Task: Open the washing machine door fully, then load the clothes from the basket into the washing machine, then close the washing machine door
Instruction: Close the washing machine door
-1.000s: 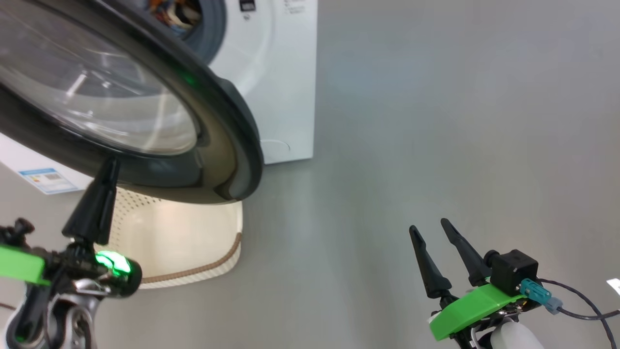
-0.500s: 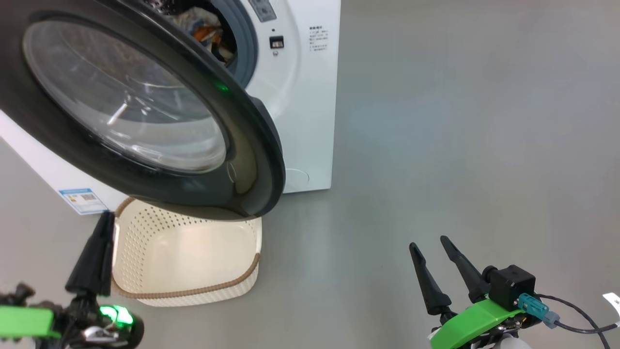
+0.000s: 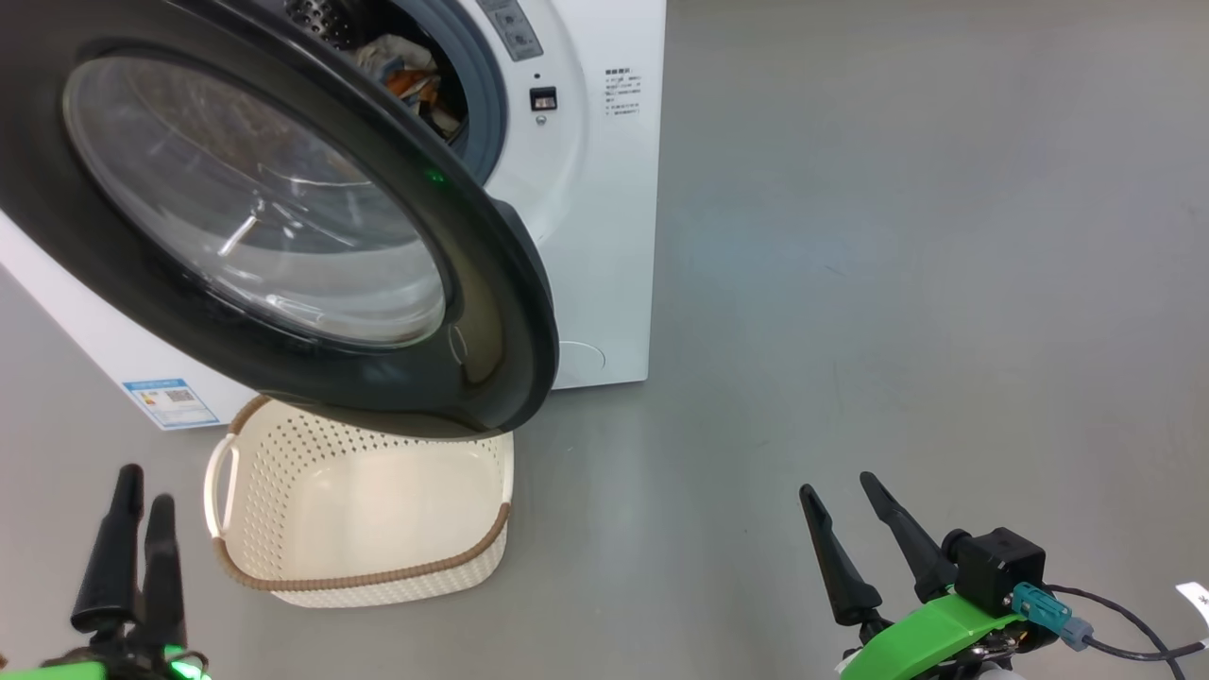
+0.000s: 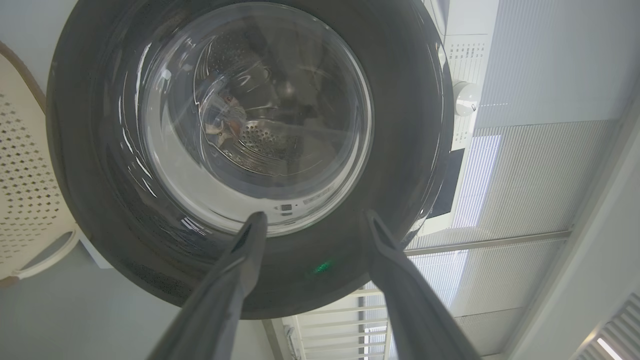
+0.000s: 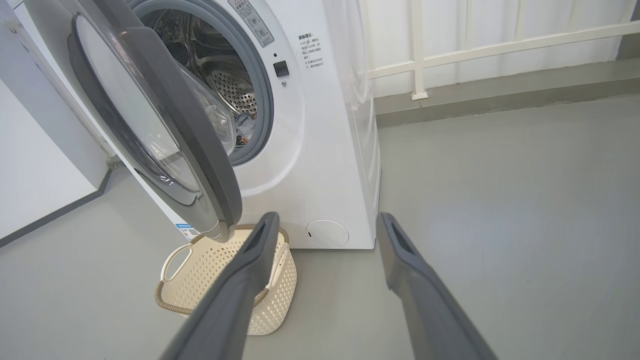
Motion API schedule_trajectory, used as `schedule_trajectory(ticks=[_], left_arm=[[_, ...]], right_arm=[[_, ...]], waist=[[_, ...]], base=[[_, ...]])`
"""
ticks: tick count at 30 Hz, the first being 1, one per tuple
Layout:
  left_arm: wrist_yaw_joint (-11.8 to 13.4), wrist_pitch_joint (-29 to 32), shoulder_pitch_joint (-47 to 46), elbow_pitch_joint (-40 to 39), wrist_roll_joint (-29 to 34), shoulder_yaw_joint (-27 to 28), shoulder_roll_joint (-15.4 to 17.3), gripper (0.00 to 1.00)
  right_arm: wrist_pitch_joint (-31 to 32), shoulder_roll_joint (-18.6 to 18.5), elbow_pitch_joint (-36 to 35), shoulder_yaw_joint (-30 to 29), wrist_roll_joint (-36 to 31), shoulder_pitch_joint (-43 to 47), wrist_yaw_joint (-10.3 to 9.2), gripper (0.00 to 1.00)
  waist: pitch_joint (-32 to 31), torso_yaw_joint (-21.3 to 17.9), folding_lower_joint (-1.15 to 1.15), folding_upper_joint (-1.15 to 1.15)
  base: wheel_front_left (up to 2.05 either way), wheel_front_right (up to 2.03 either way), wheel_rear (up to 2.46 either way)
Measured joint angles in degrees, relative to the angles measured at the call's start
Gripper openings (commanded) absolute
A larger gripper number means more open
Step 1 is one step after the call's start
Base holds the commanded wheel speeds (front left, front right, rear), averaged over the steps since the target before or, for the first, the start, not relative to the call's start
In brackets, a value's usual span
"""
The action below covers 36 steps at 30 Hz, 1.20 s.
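Observation:
The washing machine [image 3: 595, 236] stands at the upper left with its door [image 3: 491, 283] swung partway out over the basket [image 3: 378, 576], whose bare inside holds nothing. The clothes [image 3: 406, 76] lie inside the drum. My left gripper [image 3: 142, 486] is low at the left of the basket, open and holding nothing, apart from the door. In the left wrist view my left gripper [image 4: 314, 220] points level at the door [image 4: 400, 125] glass from in front. My right gripper [image 3: 845, 486] stands open over bare floor at the lower right, and in the right wrist view my right gripper [image 5: 327, 217] faces the machine [image 5: 325, 150].
Grey floor [image 3: 897, 236] stretches to the right of the machine. A white railing [image 5: 500, 45] and a wall run behind it. A blue label [image 3: 170, 401] is stuck low on the machine's front, and a round flap [image 3: 578, 357] sits near its bottom corner.
My left gripper has come away from the door's lower rim and opened. The head camera has tilted, so the drum opening and the whole basket show. The right gripper has stayed open.

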Motion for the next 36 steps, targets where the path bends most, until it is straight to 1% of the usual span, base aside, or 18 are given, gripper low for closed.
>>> schedule_trajectory(ticks=[3,5,7,8,11,13,14,15,19,22,25,28,31,34,36], left_arm=[[0.0,-3.1,0.8,-0.8,8.7,-0.7,0.1,1.0],[0.0,-6.0,1.4,-0.8,15.5,-3.1,1.7,1.0],[0.0,-10.1,2.0,-0.8,19.3,-5.6,2.9,1.0],[0.0,-12.2,2.2,-0.7,21.1,-7.0,3.7,1.0],[0.0,-18.3,2.8,1.2,28.1,-12.0,7.9,1.0],[0.0,-19.8,3.2,3.2,33.4,-14.7,10.5,1.0],[0.0,-19.9,3.1,4.2,36.0,-15.3,11.1,1.0],[0.0,-20.1,3.1,4.8,38.1,-15.1,11.1,1.0],[0.0,-20.3,2.9,4.8,48.9,-10.5,8.7,1.0],[-0.1,-20.3,3.0,4.8,58.3,-8.6,7.6,1.0],[-0.3,-20.3,3.0,5.0,69.7,-8.3,7.8,1.0],[-0.3,-20.3,3.1,5.0,78.8,-6.2,6.2,1.0],[-0.3,-20.3,3.2,5.1,84.5,-3.3,3.4,1.0],[-0.3,-20.3,4.3,5.8,88.2,-2.6,2.3,1.0],[-0.3,-20.3,5.2,6.4,89.3,-3.0,1.8,1.0]], right_arm=[[0.0,0.0,0.0,0.0,0.0,0.0,0.0,1.0],[0.0,0.0,0.0,-0.1,0.1,0.0,0.0,1.0],[0.0,0.0,-0.1,-0.1,0.1,0.0,0.0,1.0],[0.0,0.0,-0.2,-0.1,0.1,0.0,0.0,1.0],[0.0,0.0,-0.2,-0.1,0.1,0.0,0.0,1.0],[0.0,0.0,-0.2,-0.1,0.1,0.0,0.0,1.0],[0.0,0.0,-0.2,-0.1,0.1,0.0,0.0,1.0],[0.0,0.0,-0.2,-0.1,0.1,0.0,0.0,1.0],[0.0,0.0,-0.3,-0.1,0.1,0.0,0.0,1.0],[0.0,0.0,-0.4,-0.1,0.1,0.0,0.0,1.0],[0.0,0.0,-0.5,-0.1,0.1,0.0,0.0,1.0],[0.0,0.0,-0.6,-0.1,0.1,0.0,0.0,1.0],[0.0,0.0,-0.9,-0.1,0.1,0.0,0.0,1.0],[0.0,0.0,-1.1,-0.1,0.0,0.0,0.0,1.0],[0.0,0.0,-1.5,-0.2,0.0,0.0,0.0,1.0]], waist=[[-0.1,0.2,0.0,0.0],[-0.2,0.3,0.0,0.0],[-0.2,0.4,0.0,0.0],[-0.2,0.5,0.0,0.0],[-0.3,0.6,0.0,0.0],[-0.3,0.7,0.0,0.0],[-0.3,0.7,0.0,0.0],[-0.3,0.7,0.0,0.0],[-0.2,0.8,0.0,0.0],[-0.1,0.8,0.0,0.0],[0.0,0.6,0.0,0.0],[0.0,0.5,0.0,0.0],[0.1,0.4,0.0,0.0],[0.0,0.3,0.0,0.0],[0.0,0.3,0.0,0.0]], base=[[0.0,0.0,0.0],[0.0,0.0,0.0],[0.0,0.0,0.0],[0.0,0.0,0.0],[0.0,0.0,0.0],[0.0,0.0,0.0],[0.0,0.0,0.0],[0.0,0.0,0.0],[0.0,0.0,0.0],[0.0,0.0,0.0],[0.0,0.0,0.0],[0.0,0.0,0.0],[0.0,0.0,0.0],[0.0,0.0,0.0],[0.0,0.0,0.0]])
